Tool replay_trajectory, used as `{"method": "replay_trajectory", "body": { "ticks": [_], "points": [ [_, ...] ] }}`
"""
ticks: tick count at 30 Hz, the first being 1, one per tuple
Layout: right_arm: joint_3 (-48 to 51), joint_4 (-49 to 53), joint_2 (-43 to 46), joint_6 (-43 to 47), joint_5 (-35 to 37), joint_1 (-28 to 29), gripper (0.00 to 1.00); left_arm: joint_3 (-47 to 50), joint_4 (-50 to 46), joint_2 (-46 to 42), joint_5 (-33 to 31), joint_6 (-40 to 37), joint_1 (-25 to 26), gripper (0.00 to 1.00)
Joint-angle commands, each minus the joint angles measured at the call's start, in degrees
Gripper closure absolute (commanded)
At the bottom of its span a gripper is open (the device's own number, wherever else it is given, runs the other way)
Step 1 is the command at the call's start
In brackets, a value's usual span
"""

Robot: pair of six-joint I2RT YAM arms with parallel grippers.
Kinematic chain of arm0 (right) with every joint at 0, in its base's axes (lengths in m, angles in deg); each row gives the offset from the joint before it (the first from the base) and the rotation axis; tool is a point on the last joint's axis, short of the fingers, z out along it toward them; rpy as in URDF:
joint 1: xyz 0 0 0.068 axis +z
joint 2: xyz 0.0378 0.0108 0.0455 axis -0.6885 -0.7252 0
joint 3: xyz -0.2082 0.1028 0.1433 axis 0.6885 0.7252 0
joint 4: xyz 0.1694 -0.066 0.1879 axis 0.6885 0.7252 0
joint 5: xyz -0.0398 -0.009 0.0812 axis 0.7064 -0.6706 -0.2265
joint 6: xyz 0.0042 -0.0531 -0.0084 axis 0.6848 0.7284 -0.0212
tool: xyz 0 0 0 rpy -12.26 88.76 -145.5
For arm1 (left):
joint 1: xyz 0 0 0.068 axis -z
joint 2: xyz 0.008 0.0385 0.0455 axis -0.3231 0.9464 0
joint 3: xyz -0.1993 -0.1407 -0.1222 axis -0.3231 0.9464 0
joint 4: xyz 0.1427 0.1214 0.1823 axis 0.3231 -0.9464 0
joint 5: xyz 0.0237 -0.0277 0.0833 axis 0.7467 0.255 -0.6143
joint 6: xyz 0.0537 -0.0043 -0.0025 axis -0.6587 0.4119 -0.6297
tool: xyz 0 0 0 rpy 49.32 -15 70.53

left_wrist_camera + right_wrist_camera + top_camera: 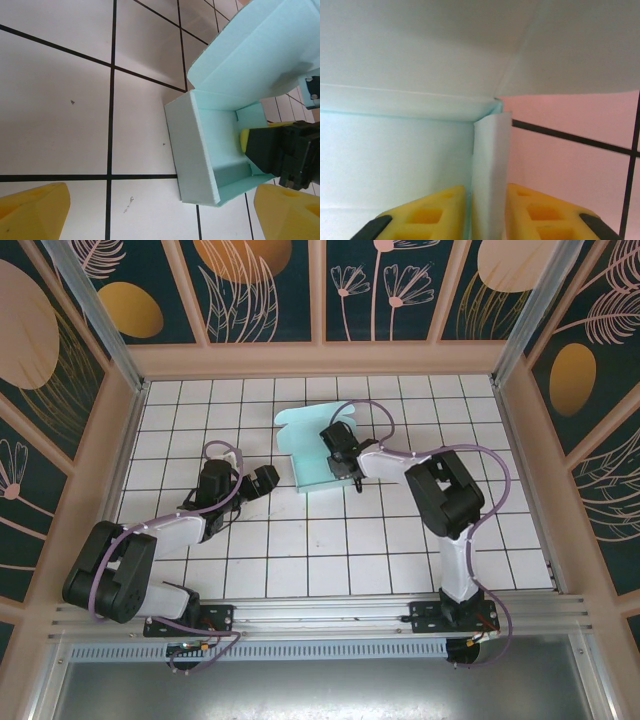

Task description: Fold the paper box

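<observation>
The paper box [312, 458] is a pale aqua open tray with raised walls, and its lid flap [300, 424] stands up at the far side. My right gripper [346, 470] reaches into the tray from the right. In the right wrist view its yellow fingers [427, 212] are on both sides of an upright side wall [491, 150], and it is opening around that wall. My left gripper [266, 478] is open, just left of the box and apart from it. In the left wrist view the box [197, 145] lies ahead of the spread fingertips [35, 210].
The floor is white tile with black grid lines [300, 550]. Patterned enclosure walls [320, 290] ring it on three sides. An aluminium rail [320, 615] at the near edge carries both arm bases.
</observation>
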Motion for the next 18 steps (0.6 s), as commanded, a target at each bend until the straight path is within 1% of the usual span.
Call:
{"method": "replay_trajectory", "body": {
  "ticks": [1, 4, 5, 6, 9, 11, 12, 14, 16, 18],
  "points": [
    [0.30, -2.62, 3.89, -0.84, -3.03, -0.33, 0.63, -1.26, 1.32, 0.47, 0.15, -1.18, 0.33, 0.06],
    [0.15, -3.13, 4.32, -1.25, -4.29, -0.80, 0.52, -0.94, 1.45, 0.26, 0.15, -1.33, 0.33, 0.05],
    [0.21, -3.24, 4.43, -1.49, -4.72, -0.99, 0.50, -0.86, 1.46, 0.29, 0.02, -1.33, 0.33, 0.05],
    [0.25, -3.33, 4.54, -1.81, -5.21, -1.21, 0.49, -0.81, 1.46, 0.32, -0.01, -1.54, 0.33, 0.05],
    [0.22, -3.47, 4.37, -2.70, -6.11, -2.00, 0.48, -0.82, 1.37, 0.37, -0.20, -1.87, 0.33, 0.05],
    [-0.23, -2.73, 3.74, -3.06, -6.32, -2.44, 0.50, -0.93, 1.34, 0.41, -0.29, -1.97, 0.36, 0.05],
    [-0.59, -2.30, 3.25, -3.18, -6.05, -2.62, 0.53, -0.94, 1.34, 0.45, -0.22, -2.01, 0.33, 0.05],
    [-1.41, -0.99, 2.21, -3.10, -4.90, -2.75, 0.62, -1.02, 1.32, 0.57, -0.19, -2.03, 0.33, 0.05],
    [-2.29, 0.50, 1.04, -2.81, -3.29, -2.58, 0.68, -1.07, 1.29, 0.70, -0.20, -2.06, 0.34, 0.05],
    [-2.48, 1.19, 0.50, -2.73, -2.40, -2.37, 0.68, -1.05, 1.30, 0.87, -0.17, -2.05, 0.33, 0.05]
  ]
}}
